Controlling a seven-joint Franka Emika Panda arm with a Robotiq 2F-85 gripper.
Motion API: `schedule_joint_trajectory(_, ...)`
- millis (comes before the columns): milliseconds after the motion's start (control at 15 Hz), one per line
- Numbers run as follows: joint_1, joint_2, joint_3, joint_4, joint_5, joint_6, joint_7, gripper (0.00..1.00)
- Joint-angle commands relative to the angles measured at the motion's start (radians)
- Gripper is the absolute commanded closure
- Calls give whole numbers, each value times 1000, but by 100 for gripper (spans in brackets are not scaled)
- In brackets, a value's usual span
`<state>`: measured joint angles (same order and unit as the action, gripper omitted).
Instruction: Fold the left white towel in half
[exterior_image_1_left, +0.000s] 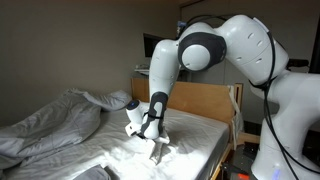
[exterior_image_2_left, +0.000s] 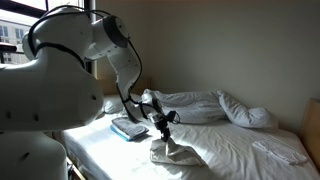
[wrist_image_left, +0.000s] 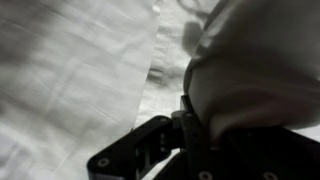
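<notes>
Jaws are seen pinched almost shut on a gathered edge of the left white towel (exterior_image_2_left: 171, 150), which is pulled up into a peak near the middle of the bed (exterior_image_2_left: 240, 150). That edge is held raised, it is judged, so it can be carried over the half lying flat on the sheet. White cloth is bunched against the fingers (wrist_image_left: 190, 128) in the wrist view. The rumpled duvet (exterior_image_1_left: 50, 120) is seen well apart.

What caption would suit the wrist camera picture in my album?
Seen from the wrist: the robot's dark tool pinches a bunched fold of the white towel, with flat white cloth spread beneath.
</notes>
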<state>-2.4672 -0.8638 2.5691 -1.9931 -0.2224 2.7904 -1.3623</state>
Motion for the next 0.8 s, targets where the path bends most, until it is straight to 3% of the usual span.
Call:
schedule_joint_trajectory(0,32,-77,-25,85,54,-92,37,93)
schedule_joint_trajectory(400,103,-235,-84,214,106,-152,232,92)
schedule_joint_trajectory(733,125,-333,-106,336,121,-270,366,92)
